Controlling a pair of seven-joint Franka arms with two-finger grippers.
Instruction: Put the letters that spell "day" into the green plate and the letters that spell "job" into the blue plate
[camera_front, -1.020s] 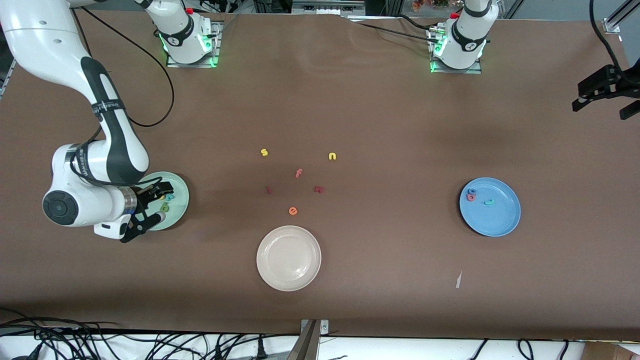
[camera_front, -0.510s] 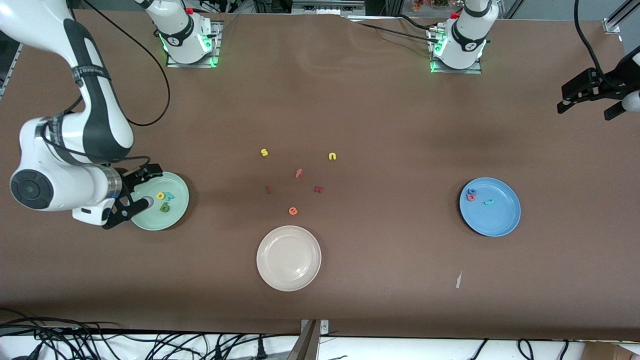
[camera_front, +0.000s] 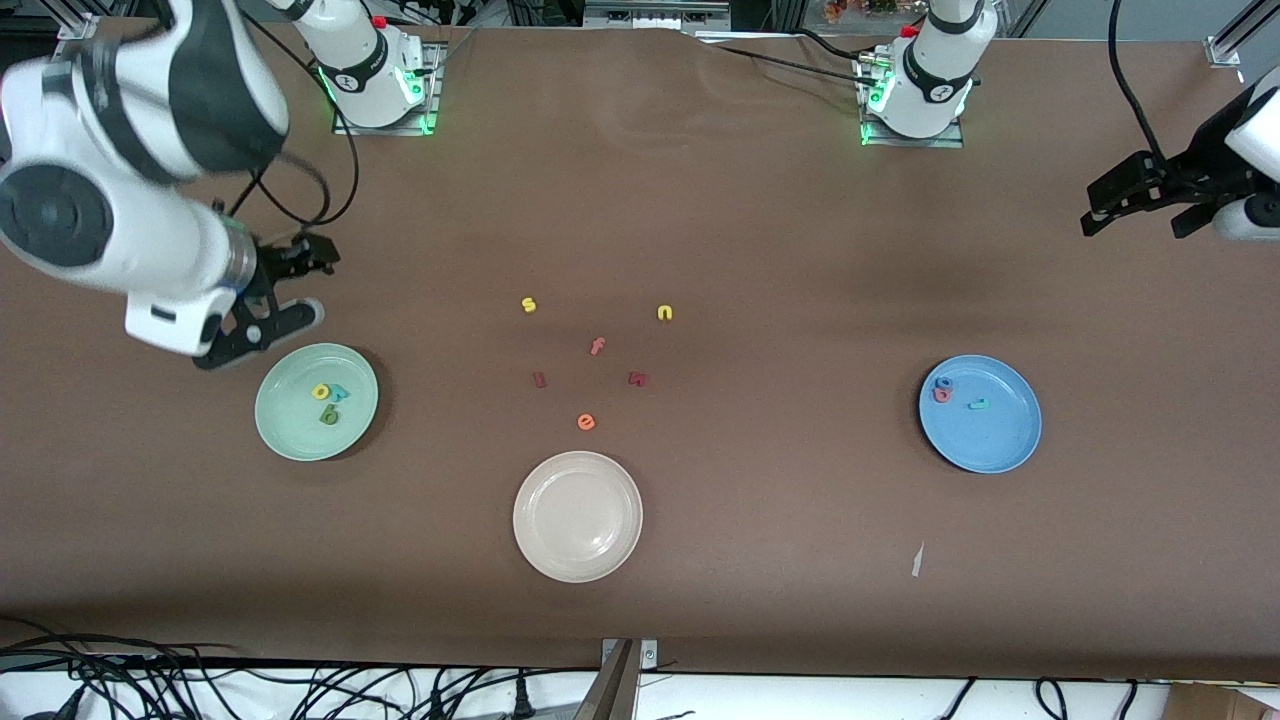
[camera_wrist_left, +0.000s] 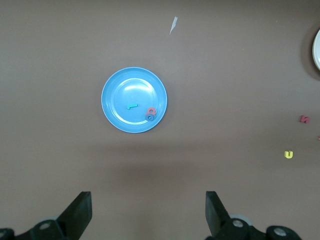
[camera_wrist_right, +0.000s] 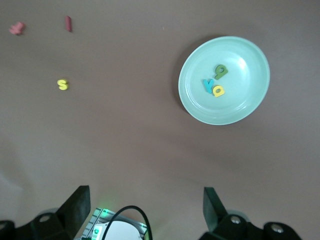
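The green plate (camera_front: 290, 432) (camera_wrist_right: 200, 107) holds a yellow a (camera_front: 321, 391) (camera_wrist_right: 218, 90), a teal y (camera_front: 340, 393) (camera_wrist_right: 208, 85) and a dark green d (camera_front: 329, 414) (camera_wrist_right: 221, 71). On the blue plate (camera_front: 1000, 440) (camera_wrist_left: 120, 90) lie a blue o (camera_front: 943, 383) (camera_wrist_left: 150, 117), a coral b (camera_front: 941, 395) (camera_wrist_left: 150, 111) and a teal j (camera_front: 978, 404) (camera_wrist_left: 132, 106). My right gripper (camera_front: 313, 284) (camera_wrist_right: 145, 205) hangs open and empty, high above the table beside the green plate. My left gripper (camera_front: 1135, 226) (camera_wrist_left: 148, 210) is open and empty, high over the left arm's end of the table.
A cream-white plate (camera_front: 577, 555) sits nearest the front camera. Loose letters lie mid-table: yellow s (camera_front: 529, 305), yellow n (camera_front: 664, 313), coral f (camera_front: 597, 346), two dark red pieces (camera_front: 539, 379) (camera_front: 638, 378), orange e (camera_front: 586, 422). A paper scrap (camera_front: 917, 560) lies near the blue plate.
My right gripper rose from over the green plate and drew back toward its base, uncovering the three letters. My left gripper drifted a little toward the table's middle.
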